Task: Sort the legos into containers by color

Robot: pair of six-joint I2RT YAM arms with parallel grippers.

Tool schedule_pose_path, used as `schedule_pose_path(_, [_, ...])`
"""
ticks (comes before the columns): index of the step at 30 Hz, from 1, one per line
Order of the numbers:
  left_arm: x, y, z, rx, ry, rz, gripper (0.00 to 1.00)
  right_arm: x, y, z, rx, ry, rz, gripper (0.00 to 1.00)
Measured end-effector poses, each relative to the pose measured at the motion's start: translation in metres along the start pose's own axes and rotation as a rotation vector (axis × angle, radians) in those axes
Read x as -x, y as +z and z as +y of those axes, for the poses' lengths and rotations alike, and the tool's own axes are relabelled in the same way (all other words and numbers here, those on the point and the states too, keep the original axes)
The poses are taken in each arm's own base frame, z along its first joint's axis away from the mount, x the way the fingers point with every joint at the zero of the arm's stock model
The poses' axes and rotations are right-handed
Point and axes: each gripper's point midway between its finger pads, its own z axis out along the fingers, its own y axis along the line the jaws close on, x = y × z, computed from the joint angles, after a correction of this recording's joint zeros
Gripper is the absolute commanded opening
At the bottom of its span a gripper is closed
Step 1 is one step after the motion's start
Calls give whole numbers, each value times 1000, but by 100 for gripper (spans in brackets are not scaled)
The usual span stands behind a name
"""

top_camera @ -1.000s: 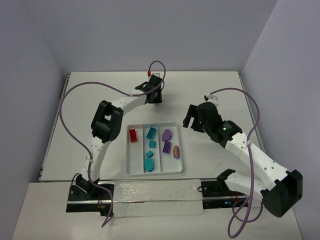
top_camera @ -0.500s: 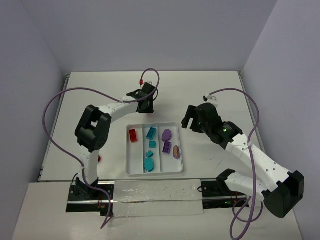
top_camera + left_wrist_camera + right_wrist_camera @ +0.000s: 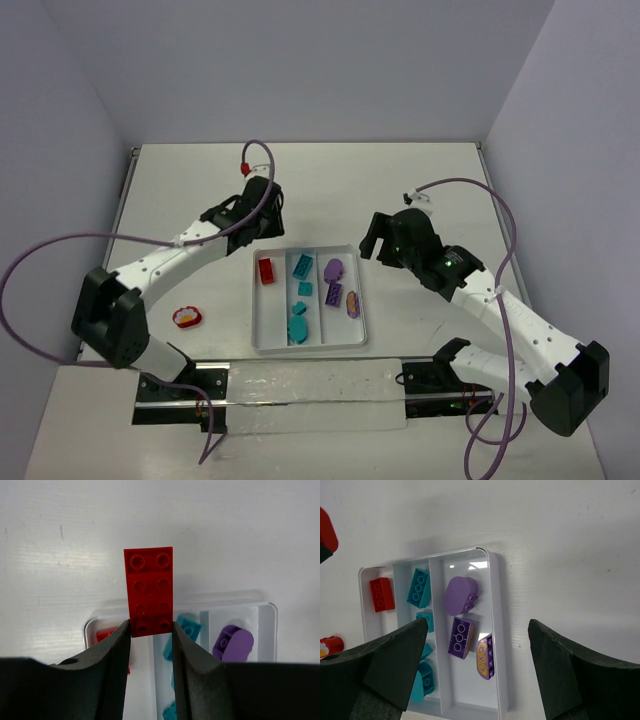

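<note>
My left gripper (image 3: pixel 149 627) is shut on a long red lego (image 3: pixel 149 591), gripping its near end. It hovers just behind the back left corner of the white tray (image 3: pixel 258 315) (image 3: pixel 270 625). In the top view the left gripper (image 3: pixel 266 225) hides that brick. The containers hold one red lego (image 3: pixel 267 270) on the left, several teal legos (image 3: pixel 302 266) in the middle and three purple legos (image 3: pixel 334 268) on the right. A red rounded lego (image 3: pixel 186 316) lies on the table left of the tray. My right gripper (image 3: pixel 477 630) (image 3: pixel 375 240) hangs open above the tray's right side, holding nothing.
The white table is walled by grey panels on three sides. The left arm's purple cable (image 3: pixel 40 260) loops wide over the table's left side. The right arm's cable (image 3: pixel 505 215) arcs near the right wall. A clear strip (image 3: pixel 310 392) lies along the near edge.
The left arm has swung its elbow out to the left and brought its gripper, with the red brick, nearer the tray's back left corner. This uncovered the red rounded lego. The right arm barely moved.
</note>
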Motion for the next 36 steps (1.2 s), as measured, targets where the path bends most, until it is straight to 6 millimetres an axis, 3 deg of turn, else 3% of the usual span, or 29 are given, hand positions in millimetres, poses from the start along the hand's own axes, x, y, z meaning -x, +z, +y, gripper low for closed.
schedule_pose_path(4, [-25,-22,9,-7,-26,18,0,0,0,3,9,-1,-3,89])
schedule_pose_path(8, [-70,-34,19,16,-14,99,0,3,-3,3,14,2,-15,89])
schedule_pose_path(11, [-93,-40,25,31,-14,143,3,6,-6,3,19,7,-27,89])
schedule_pose_path(12, [-98,-42,26,34,-19,152,7,6,-7,4,20,8,-31,89])
schedule_pose_path(15, [-107,-44,29,43,-36,168,35,8,-8,4,25,10,-37,89])
schedule_pose_path(20, [-116,-47,28,57,-36,182,69,9,-12,5,33,13,-46,89])
schedule_pose_path(23, [-119,-49,29,67,-33,184,82,10,-13,5,38,17,-53,89])
schedule_pose_path(32, [-110,-63,58,212,-90,150,83,8,-13,3,42,25,-57,89])
schedule_pose_path(36, [-99,-80,93,341,-264,106,88,7,-12,5,53,26,-56,89])
